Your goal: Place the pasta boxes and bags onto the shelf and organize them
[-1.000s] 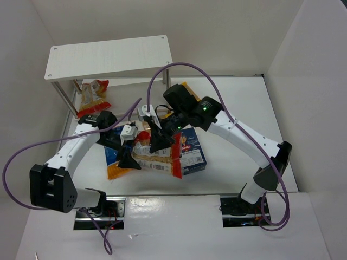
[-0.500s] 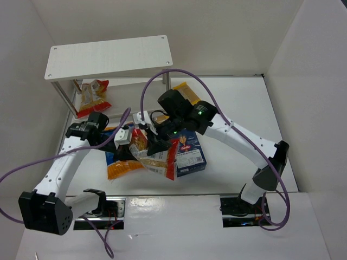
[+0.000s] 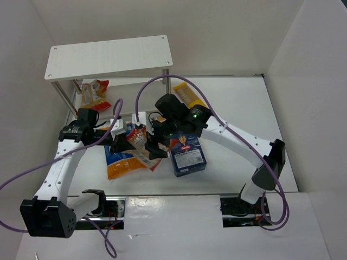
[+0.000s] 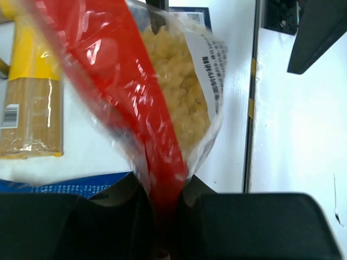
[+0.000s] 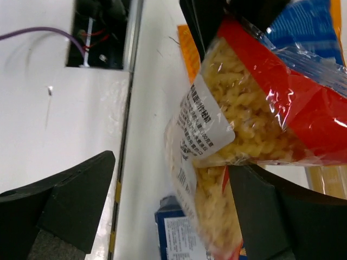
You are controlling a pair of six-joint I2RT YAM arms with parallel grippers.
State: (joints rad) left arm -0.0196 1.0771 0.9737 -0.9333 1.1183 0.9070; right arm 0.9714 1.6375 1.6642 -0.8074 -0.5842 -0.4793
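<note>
From above, the left tool point(image 3: 123, 143) and the right tool point(image 3: 153, 153) are both at a clear red-edged bag point(image 3: 138, 141). The bag is above the table point(image 3: 238, 108), in front of the shelf point(image 3: 108, 54) and just beside the dark blue carton point(image 3: 188, 155). The left wrist view shows the left tool clamped on the bag's red edge. In the right wrist view, the right tool's fingers point(image 5: 70, 189) stand apart, with the bag's labelled end between them.

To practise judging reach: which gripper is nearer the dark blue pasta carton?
Right. The right gripper hangs open right beside the dark blue carton; the left gripper, shut on the red-edged bag, sits beyond that bag, farther away.
</note>
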